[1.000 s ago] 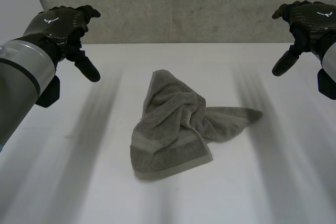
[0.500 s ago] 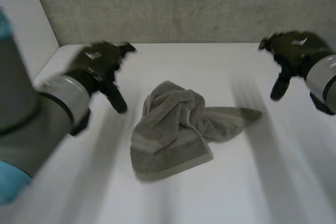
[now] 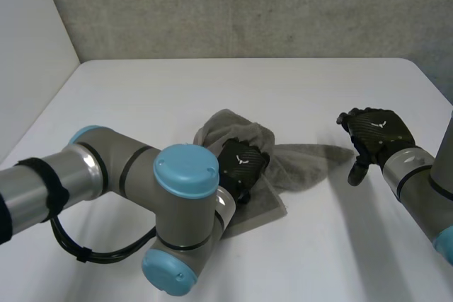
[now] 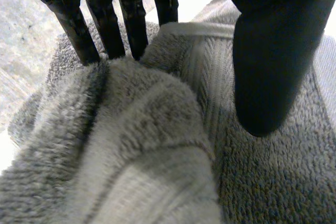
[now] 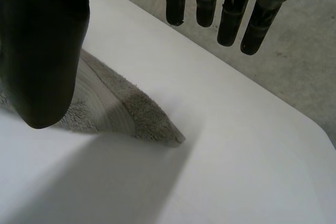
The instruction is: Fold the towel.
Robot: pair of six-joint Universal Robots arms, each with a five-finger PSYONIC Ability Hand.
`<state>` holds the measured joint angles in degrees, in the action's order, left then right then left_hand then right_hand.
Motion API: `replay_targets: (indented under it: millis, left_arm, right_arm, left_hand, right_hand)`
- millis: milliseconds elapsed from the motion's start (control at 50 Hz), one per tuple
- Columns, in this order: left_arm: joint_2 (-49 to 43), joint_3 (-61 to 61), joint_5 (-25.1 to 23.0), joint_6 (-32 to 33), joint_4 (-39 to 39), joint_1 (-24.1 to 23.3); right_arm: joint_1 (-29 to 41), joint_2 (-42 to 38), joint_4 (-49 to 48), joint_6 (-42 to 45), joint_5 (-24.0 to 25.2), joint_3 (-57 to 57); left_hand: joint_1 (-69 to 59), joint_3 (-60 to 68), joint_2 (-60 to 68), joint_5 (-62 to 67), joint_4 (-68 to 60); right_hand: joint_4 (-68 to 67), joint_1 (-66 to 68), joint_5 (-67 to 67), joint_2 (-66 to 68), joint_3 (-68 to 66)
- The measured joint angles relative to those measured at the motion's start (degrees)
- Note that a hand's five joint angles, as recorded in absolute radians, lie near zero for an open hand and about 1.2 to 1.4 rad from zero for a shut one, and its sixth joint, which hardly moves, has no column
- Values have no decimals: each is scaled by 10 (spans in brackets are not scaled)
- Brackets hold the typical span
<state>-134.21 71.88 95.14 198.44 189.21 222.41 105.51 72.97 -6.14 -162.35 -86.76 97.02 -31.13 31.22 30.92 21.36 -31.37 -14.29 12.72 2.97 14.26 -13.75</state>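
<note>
The left hand (image 3: pixel 241 164) sits mid-way on the crumpled towel (image 3: pixel 301 163), its wrist view revealing straight fingers (image 4: pixel 105 19) pushed into the folds, while the right hand (image 3: pixel 375 132) hovers, fingers spread, by the pointed corner.

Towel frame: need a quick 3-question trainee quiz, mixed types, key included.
1. True or false: the right hand is clenched round the middle of the towel.
2. Where is the left hand? A) on the towel's bunched middle; B) on the bare table; C) raised clear above the towel.
3. Fill in: the towel lies ____, not flat.

Key:
1. False: it is open, fingers straight, by the towel's pointed corner.
2. A: its straight fingers are pushed into the folds.
3. Crumpled.
</note>
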Motion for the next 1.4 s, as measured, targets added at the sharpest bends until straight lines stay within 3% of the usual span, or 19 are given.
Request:
replay_targets:
  millis: [40, 200, 380, 600, 700, 760, 800, 920, 1020, 1160, 1400]
  left_arm:
    - [-6, -1, 2, -1, 5, 0]
    - [9, 26, 32, -4, 12, 4]
    - [127, 143, 74, -2, 12, 32]
    - [256, 283, 18, 28, 13, 129]
    - [267, 313, -20, 82, 8, 184]
    - [269, 320, -35, 120, 4, 202]
    - [272, 321, -40, 137, 1, 203]
    - [302, 307, -43, 148, -2, 183]
    - [342, 278, -42, 115, -2, 155]
    - [374, 237, -38, 17, -1, 133]
    - [323, 207, 8, -122, -25, 136]
  right_arm:
    - [-2, -4, -5, 1, 0, 2]
    - [1, -16, -4, 3, 0, -2]
    - [6, -24, 2, 2, 9, -15]
    - [34, -38, 21, 1, 58, -26]
    - [50, -53, 26, 2, 62, -37]
    - [58, -61, 26, 2, 59, -46]
    - [62, -65, 27, 2, 56, -50]
    - [65, -69, 26, 1, 50, -54]
    - [64, -69, 26, 1, 47, -53]
    - [61, -69, 23, 1, 43, -46]
    - [59, -72, 22, 1, 40, -40]
  left_hand:
    - [-105, 99, 114, 100, -101]
    - [-279, 281, 288, 281, -279]
    - [-302, 302, 306, 300, -301]
    - [-286, 283, 287, 283, -282]
    - [-193, 190, 192, 196, -195]
    - [31, -49, -60, -52, 53]
    - [143, -143, -140, -138, 145]
    - [203, -206, -204, -194, 207]
    - [212, -216, -213, -199, 217]
    - [213, -217, -214, -200, 218]
    - [213, -217, -214, -200, 218]
  right_hand:
    - [0, 0, 0, 0, 0]
    - [0, 0, 0, 0, 0]
    - [0, 0, 0, 0, 0]
    - [0, 0, 0, 0, 0]
    - [0, 0, 0, 0, 0]
    - [0, 0, 0, 0, 0]
    - [0, 0, 0, 0, 0]
    - [0, 0, 0, 0, 0]
    - [0, 0, 0, 0, 0]
    - [0, 0, 0, 0, 0]
    - [0, 0, 0, 0, 0]
